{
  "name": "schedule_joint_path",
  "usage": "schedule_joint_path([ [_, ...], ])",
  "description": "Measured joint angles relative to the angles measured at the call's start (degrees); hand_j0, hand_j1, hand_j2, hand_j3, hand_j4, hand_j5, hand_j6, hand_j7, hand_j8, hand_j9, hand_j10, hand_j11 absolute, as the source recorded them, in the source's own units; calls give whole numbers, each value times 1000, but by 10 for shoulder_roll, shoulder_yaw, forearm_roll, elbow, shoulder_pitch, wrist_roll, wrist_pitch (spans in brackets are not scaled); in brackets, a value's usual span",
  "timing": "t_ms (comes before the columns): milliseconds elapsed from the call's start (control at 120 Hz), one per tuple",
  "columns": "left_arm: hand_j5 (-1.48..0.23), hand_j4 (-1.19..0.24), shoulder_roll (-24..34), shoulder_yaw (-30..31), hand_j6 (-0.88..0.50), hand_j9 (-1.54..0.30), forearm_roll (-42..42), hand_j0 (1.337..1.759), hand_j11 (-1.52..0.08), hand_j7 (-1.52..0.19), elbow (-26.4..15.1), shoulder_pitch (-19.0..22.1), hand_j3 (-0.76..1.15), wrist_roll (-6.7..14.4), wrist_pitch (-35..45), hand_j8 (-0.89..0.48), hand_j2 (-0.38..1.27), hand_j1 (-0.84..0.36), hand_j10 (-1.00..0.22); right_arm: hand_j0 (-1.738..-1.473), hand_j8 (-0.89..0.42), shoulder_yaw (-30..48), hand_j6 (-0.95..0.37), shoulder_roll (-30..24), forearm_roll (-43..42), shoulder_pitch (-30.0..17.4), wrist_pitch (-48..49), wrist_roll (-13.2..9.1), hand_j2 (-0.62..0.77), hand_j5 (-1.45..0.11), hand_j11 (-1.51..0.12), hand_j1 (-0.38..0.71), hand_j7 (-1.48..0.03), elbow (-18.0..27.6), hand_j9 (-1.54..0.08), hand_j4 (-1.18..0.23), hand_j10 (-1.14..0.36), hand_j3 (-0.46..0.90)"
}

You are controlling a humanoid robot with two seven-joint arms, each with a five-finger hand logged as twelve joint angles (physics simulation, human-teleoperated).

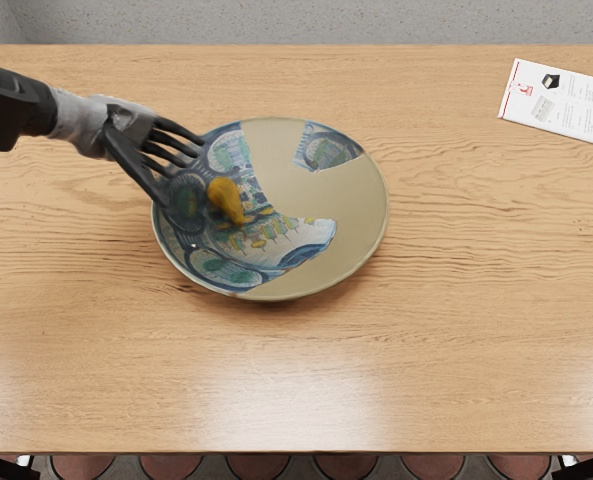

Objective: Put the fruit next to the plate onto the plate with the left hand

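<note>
A wide plate [346, 210] with a beige middle and blue patterned patches sits at the centre of the wooden table. A small yellow-orange fruit [225, 199] lies on the plate's left inner side. My left hand [166, 155] reaches in from the left edge, dark fingers spread over the plate's left rim just beside the fruit. The thumb points down toward the fruit but nothing is clasped. The right arm does not show.
A white printed card [561, 100] lies at the table's far right corner. The table's near edge runs along the bottom, with a tiled floor beneath it.
</note>
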Motion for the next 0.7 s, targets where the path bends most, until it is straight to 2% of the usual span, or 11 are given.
schedule_joint_path([
  [117, -150, -113, 50, -22, -103, -149, -128, 1658, -149, -149, 1, 37, 0, 0, -28, -90, 74, 224, -114, -1658, 0, 0, 0, 0, 0, 0, 0, 0, 0, 0, 0, -349, 0, 0, 0, 0, 0, 0],
  [200, -110, -83, 80, -39, -76, -110, -168, 1658, -110, -110, 1, 74, 0, 0, -35, -67, 51, 256, -83, -1658, 0, 0, 0, 0, 0, 0, 0, 0, 0, 0, 0, -349, 0, 0, 0, 0, 0, 0],
  [283, -84, -63, 146, -47, -59, -84, -205, 1658, -84, -84, 1, 90, 0, 0, -38, -53, 35, 277, -63, -1658, 0, 0, 0, 0, 0, 0, 0, 0, 0, 0, 0, -349, 0, 0, 0, 0, 0, 0],
  [700, -38, -28, 195, -53, -27, -38, -241, 1658, -38, -38, 2, 106, 0, 0, -41, -26, 8, 314, -28, -1658, 0, 0, 0, 0, 0, 0, 0, 0, 0, 0, 0, -349, 0, 0, 0, 0, 0, 0],
])
